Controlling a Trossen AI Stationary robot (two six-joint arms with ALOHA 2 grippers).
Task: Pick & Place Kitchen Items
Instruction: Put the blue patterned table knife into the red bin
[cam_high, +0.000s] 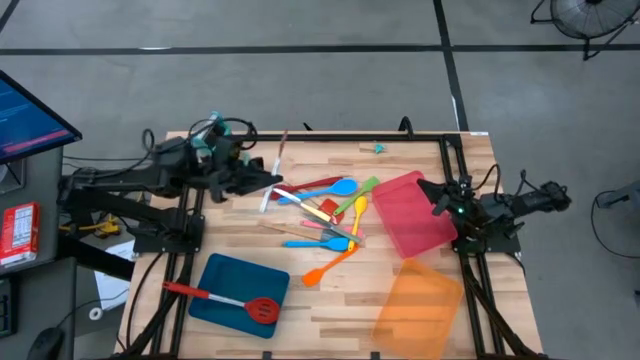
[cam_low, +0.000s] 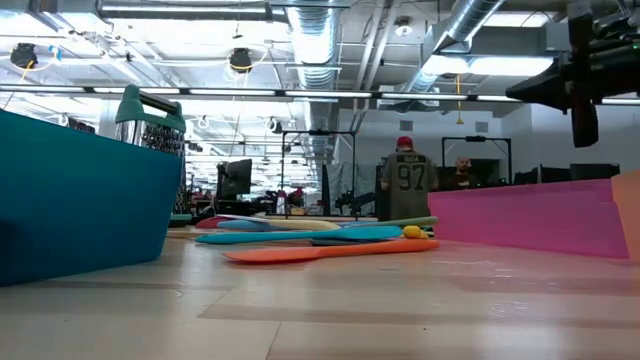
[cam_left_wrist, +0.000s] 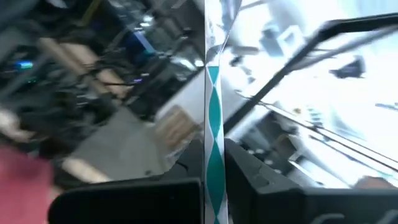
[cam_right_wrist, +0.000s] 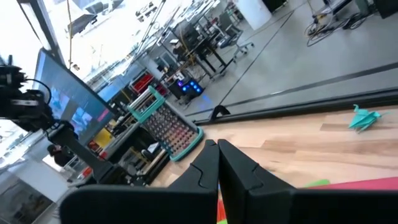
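Left end effector (cam_high: 268, 181) clamped on slim white-and-teal patterned utensil (cam_high: 273, 175), held off-centre above the pile of coloured spoons (cam_high: 325, 215); could pivot, slip. Right end effector (cam_high: 437, 197) together, beside pile.

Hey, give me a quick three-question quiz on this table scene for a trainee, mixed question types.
1. True or false: the red turner lies on the blue tray.
2. The left gripper holds: A) a slim teal-patterned utensil, B) the grater, C) nothing.
3. Fill in: the right gripper hangs above the edge of the ___ tray.
Key: 1 true; 2 A; 3 red tray.
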